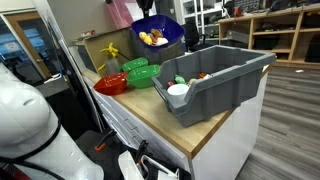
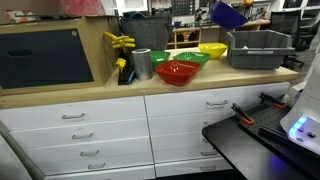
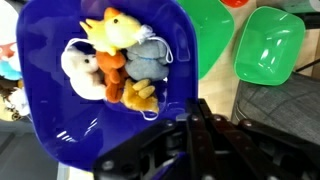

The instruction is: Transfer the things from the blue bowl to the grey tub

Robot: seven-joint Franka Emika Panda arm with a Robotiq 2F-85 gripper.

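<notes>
Both fingers [image 3: 196,112], dark and blurred at the lower middle of the wrist view, are closed on the rim of the blue bowl [image 3: 60,110]. Several pieces [image 3: 115,60], yellow, orange, white and grey, are heaped inside it. In an exterior view the blue bowl [image 1: 172,30] hangs at top centre, above the bench [image 1: 150,118], behind the tub [image 1: 225,80]; green bowls [image 1: 142,72] and a red bowl [image 1: 110,85] stand left of the tub.

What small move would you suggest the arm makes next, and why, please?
Probably carry the blue bowl sideways until it is squarely above the grey tub, before tipping. The gripper holds it in the air by the rim with the things inside, and it seems short of the tub's opening.
</notes>
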